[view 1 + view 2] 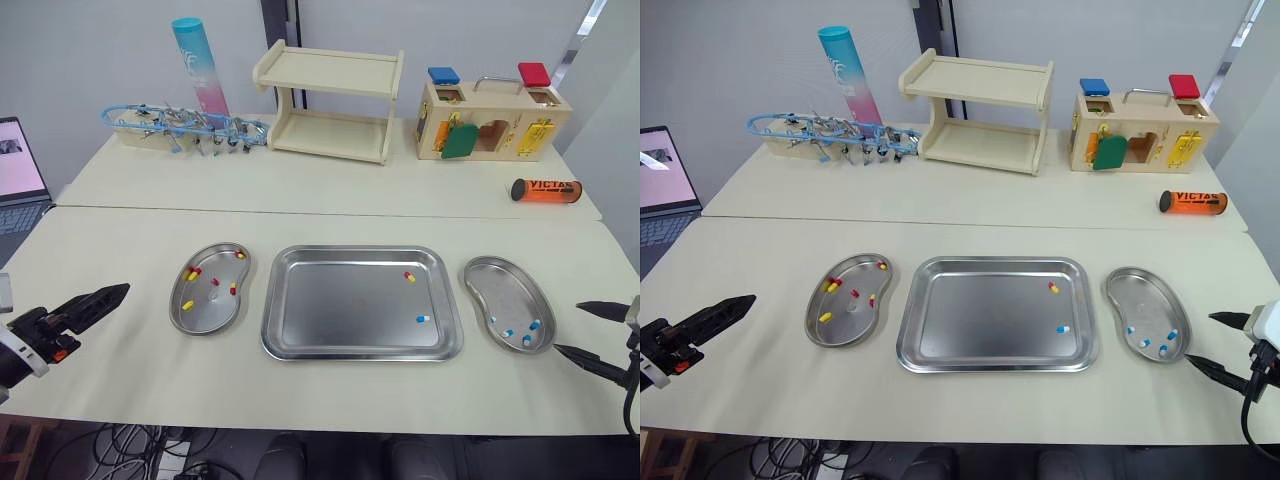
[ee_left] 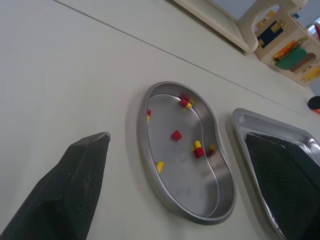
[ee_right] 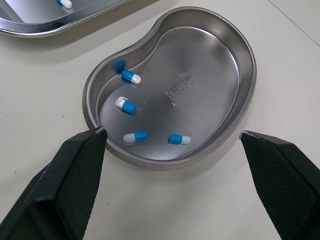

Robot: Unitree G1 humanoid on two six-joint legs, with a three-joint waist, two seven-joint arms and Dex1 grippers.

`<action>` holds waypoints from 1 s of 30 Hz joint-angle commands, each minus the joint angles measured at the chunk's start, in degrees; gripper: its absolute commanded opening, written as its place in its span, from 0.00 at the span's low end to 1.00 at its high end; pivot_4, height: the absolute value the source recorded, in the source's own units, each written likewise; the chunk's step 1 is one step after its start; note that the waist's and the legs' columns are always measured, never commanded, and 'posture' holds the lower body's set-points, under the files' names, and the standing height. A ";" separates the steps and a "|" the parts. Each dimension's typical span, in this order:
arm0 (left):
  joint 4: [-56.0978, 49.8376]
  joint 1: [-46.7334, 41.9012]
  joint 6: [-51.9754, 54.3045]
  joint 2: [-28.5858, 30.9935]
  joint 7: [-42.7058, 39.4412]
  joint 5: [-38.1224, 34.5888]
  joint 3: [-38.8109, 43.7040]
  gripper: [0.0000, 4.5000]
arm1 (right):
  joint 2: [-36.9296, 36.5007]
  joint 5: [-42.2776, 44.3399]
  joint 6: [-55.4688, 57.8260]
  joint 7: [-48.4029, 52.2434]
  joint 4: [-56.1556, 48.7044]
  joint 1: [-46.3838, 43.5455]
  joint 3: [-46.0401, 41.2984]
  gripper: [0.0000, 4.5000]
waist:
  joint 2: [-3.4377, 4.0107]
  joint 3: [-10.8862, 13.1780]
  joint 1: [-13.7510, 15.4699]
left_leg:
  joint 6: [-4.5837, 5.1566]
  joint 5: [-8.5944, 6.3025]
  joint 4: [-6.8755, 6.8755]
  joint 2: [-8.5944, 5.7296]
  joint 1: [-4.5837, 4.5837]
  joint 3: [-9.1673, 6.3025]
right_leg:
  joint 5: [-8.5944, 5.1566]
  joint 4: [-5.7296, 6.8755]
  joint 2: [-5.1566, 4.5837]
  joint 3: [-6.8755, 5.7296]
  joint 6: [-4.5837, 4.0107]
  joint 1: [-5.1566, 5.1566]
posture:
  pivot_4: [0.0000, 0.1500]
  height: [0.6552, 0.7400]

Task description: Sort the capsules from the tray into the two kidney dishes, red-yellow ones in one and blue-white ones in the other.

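You're on the last two picks: the tray (image 1: 300, 300) holds one red-yellow capsule (image 1: 409, 277) and one blue-white capsule (image 1: 422, 319), both near its right end. The left end effector (image 1: 115, 293) and right end effector (image 1: 567, 327) hover open, empty, outside their kidney dishes. Next, probably reach the right one in over the blue-white capsule and pinch carefully.

Silver tray (image 1: 340, 310), red-yellow capsule (image 1: 409, 277), blue-white capsule (image 1: 422, 319), cream table (image 1: 300, 215)

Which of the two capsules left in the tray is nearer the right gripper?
The blue-white capsule, by the tray's front right corner; the red-yellow capsule lies farther back from the right gripper.
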 commanded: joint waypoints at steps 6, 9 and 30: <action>-1.47 1.04 -3.74 1.40 -0.49 2.02 1.48 0.99 | -0.38 0.76 0.04 -0.11 -0.93 -0.24 -0.72 1.00 | 0.00 0.00 -0.02 | 0.00 0.00 0.00 0.00 0.01 0.00 | 0.00 0.00 0.00 0.01 0.00 0.00 | 1.00 1.00; -1.68 2.17 -6.67 1.80 -1.08 4.37 1.32 0.99 | -0.69 0.70 -0.17 0.19 -0.24 -0.52 -0.80 1.00 | 0.00 0.00 -0.02 | 0.00 0.00 0.00 0.00 0.01 0.01 | 0.00 0.00 0.00 0.01 0.00 0.00 | 1.00 1.00; 17.12 2.92 -39.61 5.97 -3.99 21.58 6.12 0.99 | -2.26 -0.56 -2.36 1.73 3.33 -3.47 1.10 1.00 | 0.00 0.00 -0.02 | 0.00 -0.01 -0.02 0.01 0.01 0.07 | 0.00 -0.02 -0.01 0.04 0.00 -0.02 | 1.00 1.00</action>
